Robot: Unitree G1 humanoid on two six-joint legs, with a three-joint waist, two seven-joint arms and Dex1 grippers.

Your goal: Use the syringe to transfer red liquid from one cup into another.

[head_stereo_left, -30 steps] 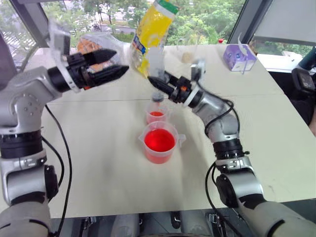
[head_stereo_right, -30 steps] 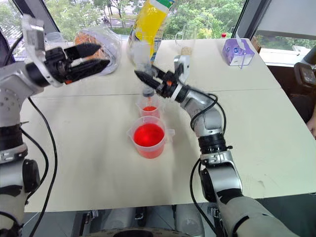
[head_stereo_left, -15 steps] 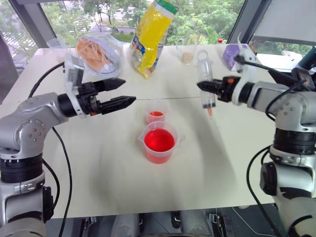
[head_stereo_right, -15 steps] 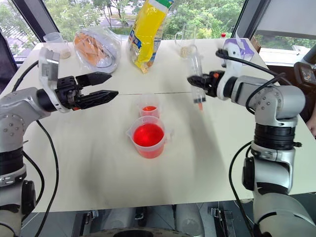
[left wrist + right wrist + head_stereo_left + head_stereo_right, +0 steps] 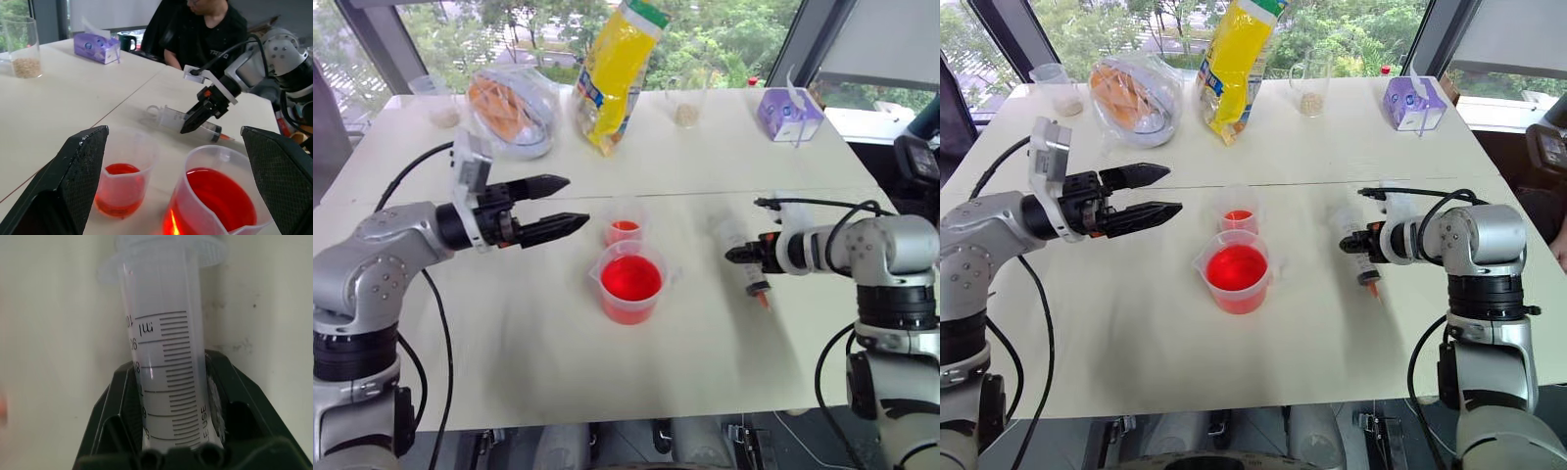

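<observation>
The syringe (image 5: 1363, 268) lies on the table to the right of both cups, its orange-red tip toward the front edge. My right gripper (image 5: 1349, 243) is shut on its clear barrel (image 5: 161, 308), a finger on each side. The wide spouted cup (image 5: 629, 284) holds bright red liquid (image 5: 628, 279). Just behind it stands the small narrow cup (image 5: 624, 227) with a little red liquid at its bottom. Left of the cups, my left gripper (image 5: 576, 202) hovers above the table, open and holding nothing, pointing toward them.
Along the far edge stand a yellow bag (image 5: 617, 73), a clear bag with orange contents (image 5: 509, 103), two clear cups with beige grains (image 5: 685, 108) (image 5: 443, 113) and a purple tissue box (image 5: 788, 113). A person (image 5: 205, 29) sits beyond the table's right side.
My right gripper swung the syringe from above the small cup to the right and down onto the table, tipping it from upright to lying. My left gripper sank a little and came nearer the cups.
</observation>
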